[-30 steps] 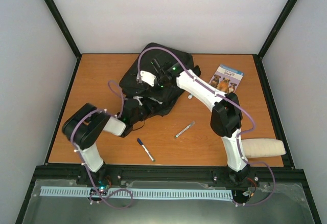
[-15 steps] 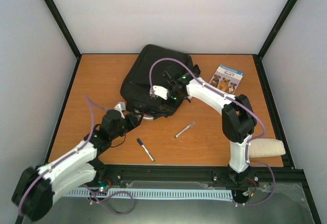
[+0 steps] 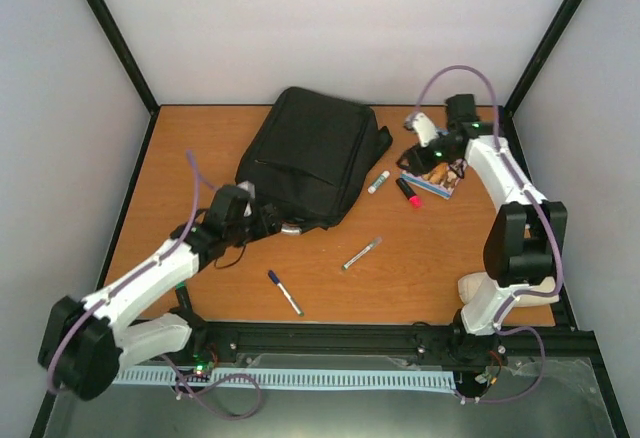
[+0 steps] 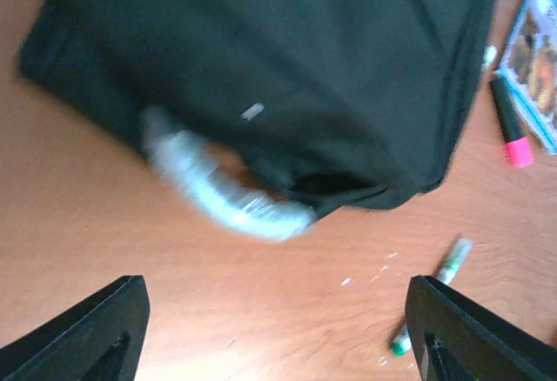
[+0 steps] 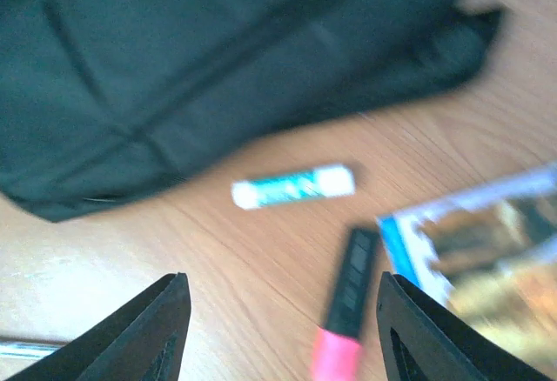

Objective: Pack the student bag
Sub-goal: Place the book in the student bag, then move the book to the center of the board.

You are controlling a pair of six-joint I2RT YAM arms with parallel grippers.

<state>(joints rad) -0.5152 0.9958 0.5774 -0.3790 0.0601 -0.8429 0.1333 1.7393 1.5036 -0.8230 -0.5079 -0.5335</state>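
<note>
The student bag point(image 3: 312, 156) is a large black backpack lying flat at the back middle of the table. Its grey curved handle point(image 4: 218, 194) points toward my left gripper point(image 3: 262, 220). That gripper hovers just in front of the handle, open and empty, with bare table between its fingertips point(image 4: 87, 333). My right gripper point(image 3: 427, 154) is open and empty too, above the table right of the bag. A pink-capped black highlighter point(image 5: 344, 307) and a white-and-teal glue stick point(image 5: 293, 186) lie below it. The bag point(image 5: 218, 59) fills the top of the right wrist view.
A picture book point(image 3: 437, 174) lies under the right wrist at the back right. A green-tipped pen point(image 3: 361, 253) and a blue-capped pen point(image 3: 285, 292) lie nearer the front. A beige pouch point(image 3: 472, 288) peeks out behind the right arm's base.
Both grippers opened and came off the bag. The right arm swung to the back right over the book. The bag settled flat, and the glue stick and highlighter now lie beside it.
</note>
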